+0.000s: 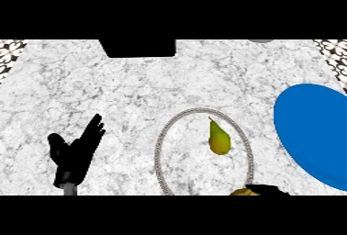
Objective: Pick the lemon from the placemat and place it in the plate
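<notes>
A yellow lemon (242, 192) shows only partly at the view's lower edge, at the bottom right rim of the oval grey-edged placemat (160, 151). My right hand (270, 189) comes in just beside it and covers its right side; most of the hand is cut off by the edge. A large blue plate (311, 133) lies at the far right, apart from the placemat. My left hand (75, 153) rests open at the lower left, fingers up, away from everything.
A yellow-green pear (219, 138) lies on the placemat near its upper right. A dark rectangular object (139, 47) sits at the counter's back edge. Patterned tiles show in both top corners.
</notes>
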Action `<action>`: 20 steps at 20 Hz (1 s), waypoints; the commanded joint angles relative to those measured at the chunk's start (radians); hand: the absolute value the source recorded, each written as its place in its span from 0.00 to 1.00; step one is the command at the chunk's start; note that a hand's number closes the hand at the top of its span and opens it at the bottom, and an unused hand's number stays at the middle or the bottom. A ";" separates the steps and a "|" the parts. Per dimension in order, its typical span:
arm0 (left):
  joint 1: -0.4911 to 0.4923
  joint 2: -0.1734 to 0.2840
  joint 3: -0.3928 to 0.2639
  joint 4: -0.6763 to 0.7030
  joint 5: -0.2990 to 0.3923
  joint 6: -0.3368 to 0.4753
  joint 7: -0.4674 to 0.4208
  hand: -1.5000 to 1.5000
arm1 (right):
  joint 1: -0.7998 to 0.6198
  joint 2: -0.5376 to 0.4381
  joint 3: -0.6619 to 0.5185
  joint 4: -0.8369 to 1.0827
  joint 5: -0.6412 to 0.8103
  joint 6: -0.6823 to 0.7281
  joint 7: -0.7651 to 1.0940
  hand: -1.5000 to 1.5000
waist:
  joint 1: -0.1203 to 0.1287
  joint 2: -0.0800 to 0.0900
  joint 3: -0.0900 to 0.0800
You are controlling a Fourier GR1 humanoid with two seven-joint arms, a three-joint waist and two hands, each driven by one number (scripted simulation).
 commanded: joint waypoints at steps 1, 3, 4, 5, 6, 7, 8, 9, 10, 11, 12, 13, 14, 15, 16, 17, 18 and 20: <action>0.000 -0.035 -0.037 0.017 -0.031 0.024 0.017 0.50 | 0.047 -0.030 -0.086 0.012 -0.151 -0.186 -0.024 1.00 | 0.013 0.007 -0.001; -0.008 -0.012 -0.005 0.026 -0.009 0.003 0.013 0.50 | 0.084 -0.085 -0.141 -0.084 -0.212 -0.189 -0.023 1.00 | 0.013 0.006 -0.002; 0.021 -0.022 -0.045 -0.003 -0.029 0.005 0.027 0.50 | 0.001 -0.095 -0.216 -0.039 -0.322 -0.224 -0.056 1.00 | 0.023 0.008 0.000; -0.025 -0.018 -0.012 0.061 -0.017 -0.003 0.001 0.50 | 0.009 -0.143 -0.258 -0.035 -0.403 -0.246 -0.082 1.00 | 0.018 0.009 -0.001; -0.003 -0.007 -0.005 0.053 -0.014 -0.012 -0.013 0.50 | -0.058 -0.132 -0.325 -0.021 -0.449 -0.242 -0.074 1.00 | 0.026 0.011 -0.001; -0.056 -0.033 -0.015 0.026 -0.017 0.021 0.052 0.50 | 0.022 -0.176 -0.319 -0.019 -0.453 -0.295 -0.128 1.00 | 0.015 0.007 -0.001; -0.018 -0.011 0.003 0.054 -0.003 -0.015 -0.012 0.50 | -0.010 -0.206 -0.412 0.050 -0.530 -0.327 -0.150 1.00 | 0.019 0.009 0.000; -0.016 -0.012 -0.007 0.045 -0.016 -0.007 0.013 0.50 | -0.038 -0.241 -0.452 0.059 -0.607 -0.305 -0.162 1.00 | 0.022 0.009 -0.001; 0.003 -0.015 -0.018 0.033 -0.032 -0.002 -0.009 0.50 | -0.057 -0.254 -0.506 0.059 -0.625 -0.296 -0.163 1.00 | 0.023 0.008 -0.001; -0.014 -0.007 -0.003 0.030 -0.013 -0.011 0.017 0.50 | -0.061 -0.258 -0.531 0.138 -0.669 -0.345 -0.215 1.00 | 0.022 0.008 -0.001; -0.056 -0.030 -0.022 0.021 -0.027 0.019 0.059 0.50 | -0.122 -0.266 -0.591 0.196 -0.695 -0.357 -0.226 1.00 | 0.024 0.010 0.001; 0.040 -0.032 -0.053 -0.058 -0.026 0.003 0.041 0.50 | -0.157 -0.271 -0.651 0.221 -0.723 -0.345 -0.201 1.00 | 0.037 0.008 0.000; -0.060 -0.027 -0.009 0.081 -0.030 0.004 0.006 0.50 | -0.212 -0.284 -0.674 0.288 -0.788 -0.362 -0.246 1.00 | 0.026 0.013 0.000; -0.001 -0.028 -0.029 0.010 -0.037 0.012 0.026 0.50 | -0.194 -0.308 -0.692 0.324 -0.848 -0.359 -0.299 1.00 | 0.028 0.009 -0.001; -0.011 -0.045 -0.046 0.009 -0.050 0.025 0.025 0.50 | -0.246 -0.322 -0.723 0.388 -0.905 -0.353 -0.334 1.00 | 0.030 0.010 0.000; -0.047 -0.035 -0.007 0.066 -0.014 -0.001 0.009 0.50 | -0.280 -0.360 -0.771 0.417 -0.985 -0.333 -0.366 1.00 | 0.028 0.012 0.001; -0.050 -0.058 -0.028 0.094 -0.039 0.018 0.004 0.50 | -0.312 -0.360 -0.791 0.453 -1.025 -0.311 -0.389 1.00 | 0.026 0.011 -0.001; -0.019 -0.033 -0.028 -0.001 -0.029 0.004 0.029 0.50 | -0.351 -0.380 -0.845 0.578 -1.141 -0.279 -0.532 1.00 | 0.033 0.010 0.001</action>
